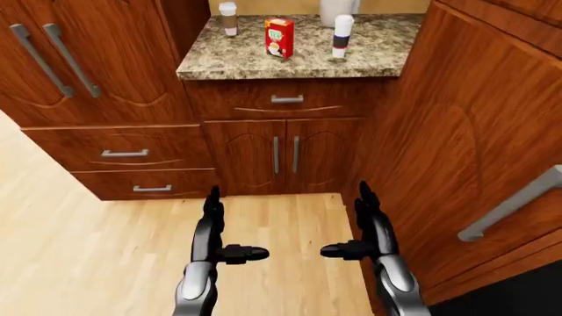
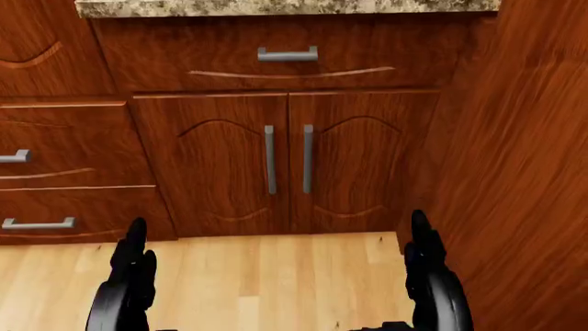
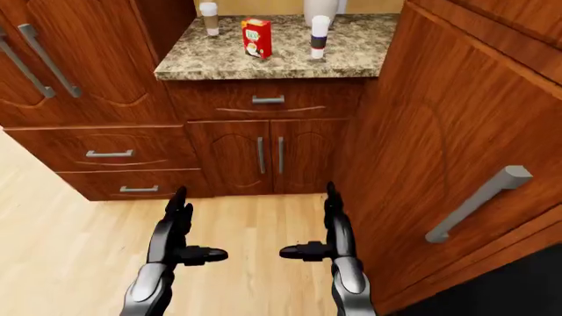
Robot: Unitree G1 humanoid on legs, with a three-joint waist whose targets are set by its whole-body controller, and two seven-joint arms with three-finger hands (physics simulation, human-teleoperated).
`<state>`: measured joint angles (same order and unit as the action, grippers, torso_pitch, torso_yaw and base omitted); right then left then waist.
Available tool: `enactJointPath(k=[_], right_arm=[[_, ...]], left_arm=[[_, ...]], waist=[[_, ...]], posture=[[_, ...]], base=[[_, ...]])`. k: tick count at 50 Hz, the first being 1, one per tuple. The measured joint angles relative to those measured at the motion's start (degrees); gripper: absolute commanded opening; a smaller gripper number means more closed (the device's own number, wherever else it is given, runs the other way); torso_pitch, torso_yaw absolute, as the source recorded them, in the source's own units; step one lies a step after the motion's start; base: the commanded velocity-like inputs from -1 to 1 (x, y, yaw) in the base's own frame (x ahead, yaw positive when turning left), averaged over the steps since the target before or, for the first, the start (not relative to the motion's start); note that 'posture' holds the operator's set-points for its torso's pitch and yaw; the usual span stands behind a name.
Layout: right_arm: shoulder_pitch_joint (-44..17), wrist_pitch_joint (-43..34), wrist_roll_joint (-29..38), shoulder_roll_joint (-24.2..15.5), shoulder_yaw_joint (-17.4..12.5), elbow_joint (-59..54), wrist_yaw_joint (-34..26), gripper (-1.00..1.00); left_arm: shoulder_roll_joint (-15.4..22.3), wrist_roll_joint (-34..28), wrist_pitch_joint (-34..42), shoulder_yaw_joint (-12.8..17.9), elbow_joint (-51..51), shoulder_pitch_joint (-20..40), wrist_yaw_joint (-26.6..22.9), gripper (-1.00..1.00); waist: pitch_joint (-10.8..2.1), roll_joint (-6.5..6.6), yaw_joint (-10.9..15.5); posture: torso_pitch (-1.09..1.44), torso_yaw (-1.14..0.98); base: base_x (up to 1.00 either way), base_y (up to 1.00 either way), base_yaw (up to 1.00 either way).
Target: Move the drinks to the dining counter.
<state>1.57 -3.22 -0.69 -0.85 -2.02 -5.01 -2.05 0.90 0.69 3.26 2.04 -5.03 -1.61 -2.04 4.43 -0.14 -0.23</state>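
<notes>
Left robot hand (image 1: 215,230) and right robot hand (image 1: 364,227) open, empty, red carton (image 1: 279,37) and bottle (image 1: 342,36) upright on counter (image 1: 255,62)

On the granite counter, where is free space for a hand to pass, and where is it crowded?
The granite counter is bare along its near edge, below the red carton, and at its lower left corner. Between the carton and the white bottle with a dark band there is an open gap. The far edge is crowded: a small cup, a white container.
</notes>
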Motion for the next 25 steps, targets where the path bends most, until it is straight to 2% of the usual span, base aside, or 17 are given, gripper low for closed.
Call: enactJointPath(k=[1, 3, 5, 8, 13, 18, 25], right_arm=[[0.33, 0.06, 0.15, -0.01, 0.12, 1.43, 0.13, 1.0], [-0.68, 1.28, 0.39, 0.02, 0.12, 4.46, 0.49, 1.0], [-1.18, 2.51, 0.24, 0.24, 0.15, 4.56, 0.66, 1.0], [-0.32, 2.15, 0.08, 0.24, 0.45, 4.07, 0.61, 1.0], [-1.09, 0.97, 0.07, 0.12, 0.15, 3.03, 0.92, 1.0], [-3.33, -2.52, 0.25, -0.1, 0.19, 6.34, 1.39, 1.0], [-7.16, -12.58, -0.99, -0.43, -0.31, 18.44, 1.81, 1.0]], left_arm=[[0.11, -0.3, -0.07, -0.24, 1.02, -0.02, 0.07, 1.0], [0.2, -0.92, -0.51, -0.59, 4.18, 0.93, 0.05, 1.0], [-0.05, -1.05, -0.13, -0.97, 5.97, 0.91, -0.22, 1.0], [-0.16, -1.25, 0.87, -1.22, 5.66, 0.44, -0.51, 1.0], [0.38, -1.64, 4.48, -0.58, 6.88, 1.46, -0.63, 1.0], [0.59, -2.2, 13.6, -0.56, 17.43, 3.86, -0.7, 1.0], [1.6, -2.21, 27.54, 0.01, 29.67, 10.9, -1.46, 1.0]], waist=[[-0.59, -0.2, -0.01], [-3.37, -0.18, 0.23], [-2.3, -0.59, 0.32], [-3.23, -0.47, 0.37], [-3.16, -0.23, 0.42], [-3.64, -0.18, 0.4], [-4.49, -0.07, 0.44]], posture=[[0.0, 0.0], [0.0, 0.0], [0.0, 0.0], [0.0, 0.0], [0.0, 0.0], [0.0, 0.0], [0.0, 0.0]], base=[[0.0, 0.0, 0.0], [0.0, 0.0, 0.0], [0.0, 0.0, 0.0], [0.0, 0.0, 0.0], [0.0, 0.0, 0.0], [0.0, 0.0, 0.0], [0.0, 0.0, 0.0]])
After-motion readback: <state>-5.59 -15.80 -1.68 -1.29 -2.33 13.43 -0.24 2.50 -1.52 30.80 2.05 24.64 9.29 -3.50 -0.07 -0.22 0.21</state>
